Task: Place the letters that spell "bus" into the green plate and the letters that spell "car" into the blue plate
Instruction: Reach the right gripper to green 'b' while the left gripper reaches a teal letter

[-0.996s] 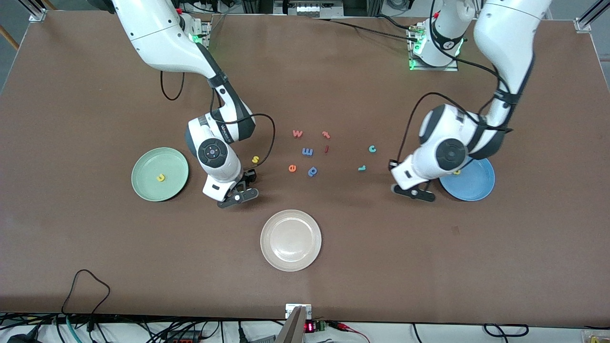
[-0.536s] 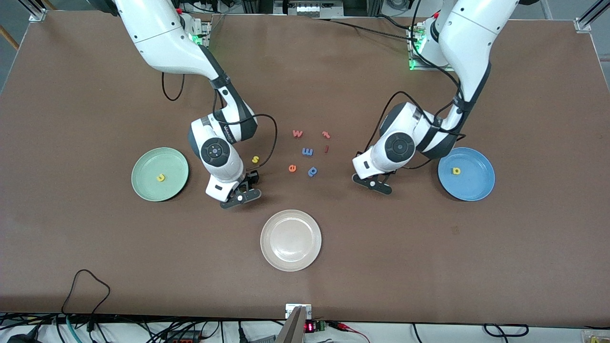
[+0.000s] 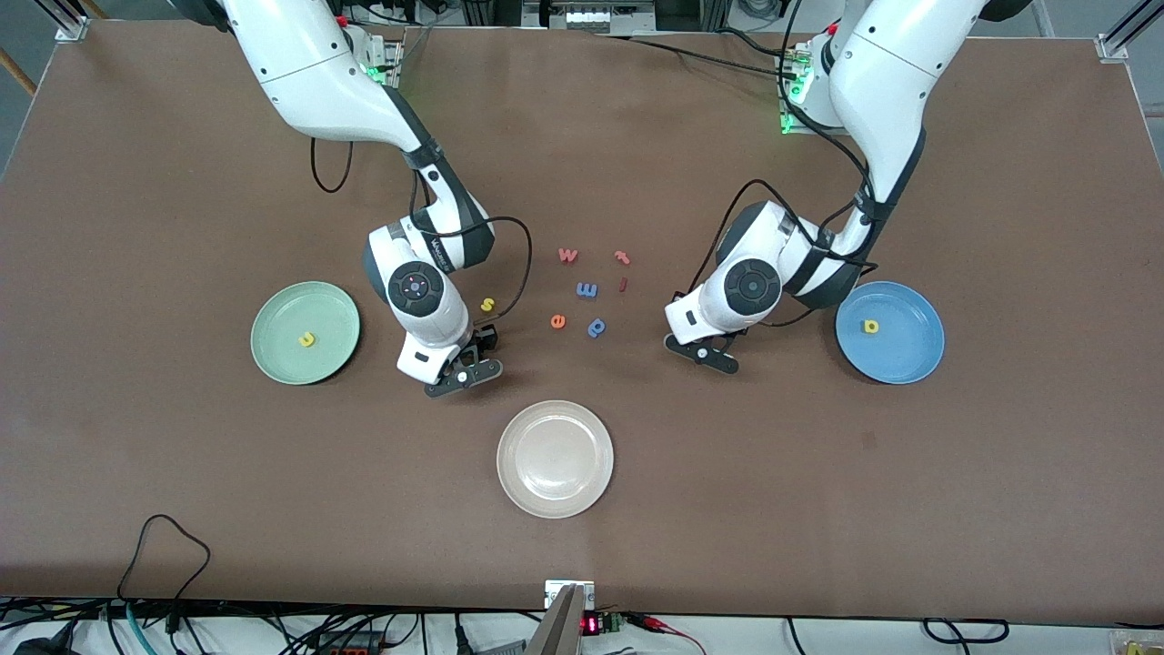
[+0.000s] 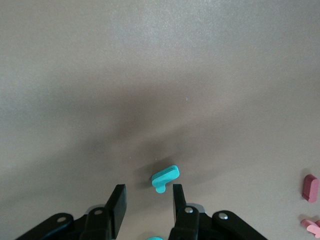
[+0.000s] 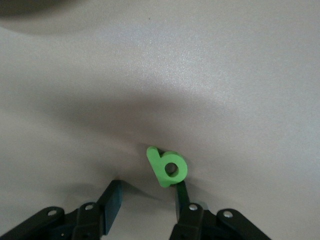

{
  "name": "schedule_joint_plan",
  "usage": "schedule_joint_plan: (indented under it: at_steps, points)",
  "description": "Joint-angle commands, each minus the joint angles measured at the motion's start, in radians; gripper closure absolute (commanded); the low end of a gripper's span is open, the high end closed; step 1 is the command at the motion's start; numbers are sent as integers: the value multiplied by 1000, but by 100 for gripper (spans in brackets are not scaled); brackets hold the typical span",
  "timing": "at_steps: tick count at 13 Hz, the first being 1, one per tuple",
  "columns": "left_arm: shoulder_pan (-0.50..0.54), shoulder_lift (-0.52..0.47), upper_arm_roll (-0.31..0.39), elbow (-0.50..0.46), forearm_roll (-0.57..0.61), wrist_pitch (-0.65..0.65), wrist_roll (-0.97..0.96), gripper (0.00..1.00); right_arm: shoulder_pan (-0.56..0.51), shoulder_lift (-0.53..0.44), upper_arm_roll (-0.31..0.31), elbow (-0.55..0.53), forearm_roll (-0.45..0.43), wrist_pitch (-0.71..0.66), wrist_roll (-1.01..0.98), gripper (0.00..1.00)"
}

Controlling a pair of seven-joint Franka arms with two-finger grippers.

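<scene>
green "b" (image 5: 168,168): small foam letter, at 12 o'clock of right gripper (image 5: 145,202), fingers apart.
teal "r" (image 4: 165,178): between left gripper (image 4: 147,205) fingers, apart.

table (image 3: 182,473): brown, matte | cables (image 3: 164,546): along near edge | lighting: even

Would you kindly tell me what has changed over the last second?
The left gripper swung from the blue plate toward the middle letters, now open over the teal "r". The right gripper barely shifted, open at the green "b". Plates and the other letters stayed.
</scene>
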Motion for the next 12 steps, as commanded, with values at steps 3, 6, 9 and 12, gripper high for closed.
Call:
schedule_joint_plan:
  at_steps: [3,6,9,12]
  points:
    - [-14,15,5,9,22,1,-6,54,5,12,-33,25,-4,14,-11,49]
    - [-16,16,4,-7,20,41,-6,54,7,14,-43,33,2,16,-26,49]
    - [-16,16,4,-20,20,66,-6,54,10,17,-43,33,5,16,-26,49]
    - [-22,20,4,-48,20,112,-6,55,11,22,-43,33,6,49,-25,49]
